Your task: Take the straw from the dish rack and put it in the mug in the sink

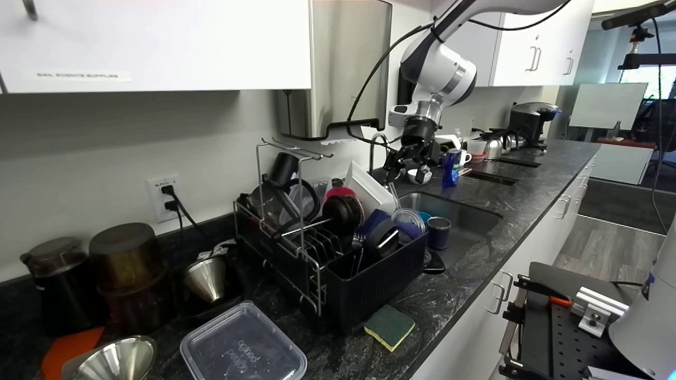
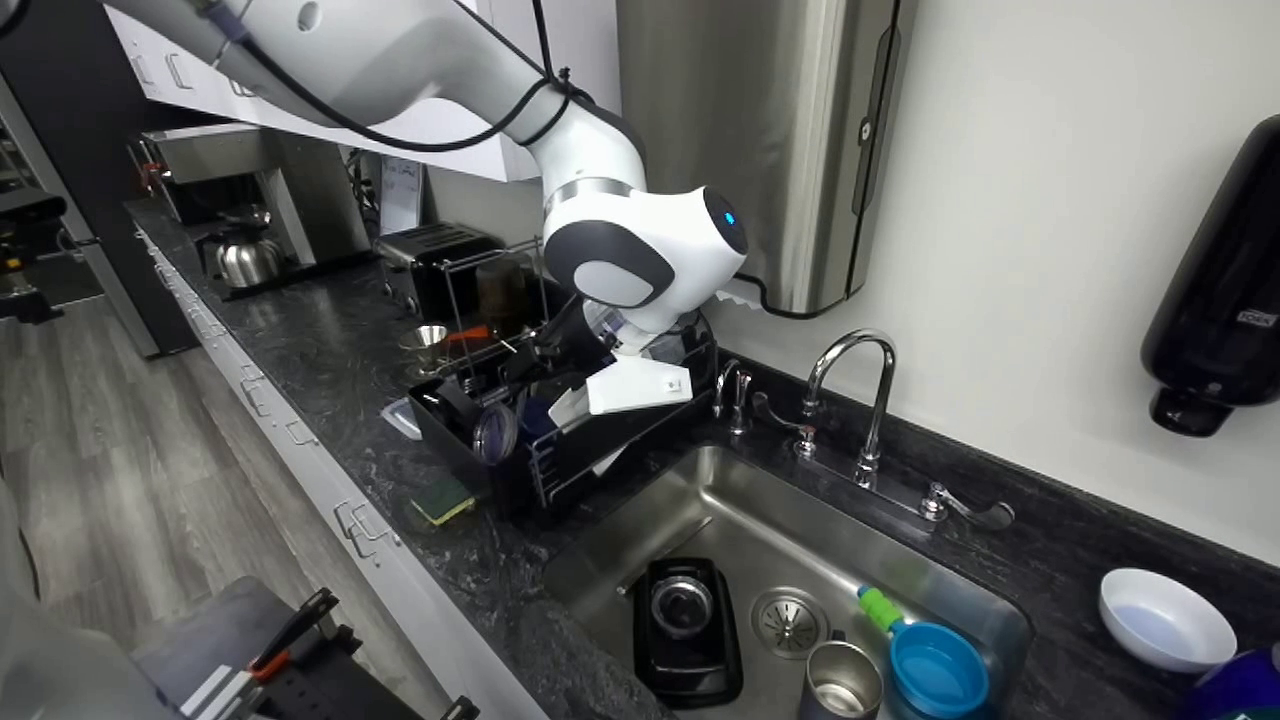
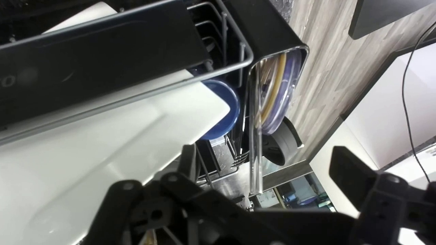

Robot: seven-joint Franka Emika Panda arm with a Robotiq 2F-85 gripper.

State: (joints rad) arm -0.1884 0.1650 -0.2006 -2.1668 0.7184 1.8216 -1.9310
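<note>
Toward the left of the dark tabletop (image 1: 438,293) stood a brown canister (image 1: 127,253), then a clear lidded container (image 1: 243,345). Next came the black dish rack (image 1: 377,277), the clear straw (image 3: 256,153) sticking up from among its dishes, then the sink (image 1: 470,224) with a dark blue mug (image 1: 438,235) inside. Farther right were a wood-look floor (image 1: 597,240) and a whiteboard (image 1: 607,103). Near the rack, the claw (image 3: 263,149) was spread wide and released; the wrist view showed the straw in the gap between the jaws, apart from both.

The dish rack (image 1: 369,282), straw (image 3: 256,153) inside, stands beside the sink (image 2: 780,550), which holds the mug (image 2: 842,685).
</note>
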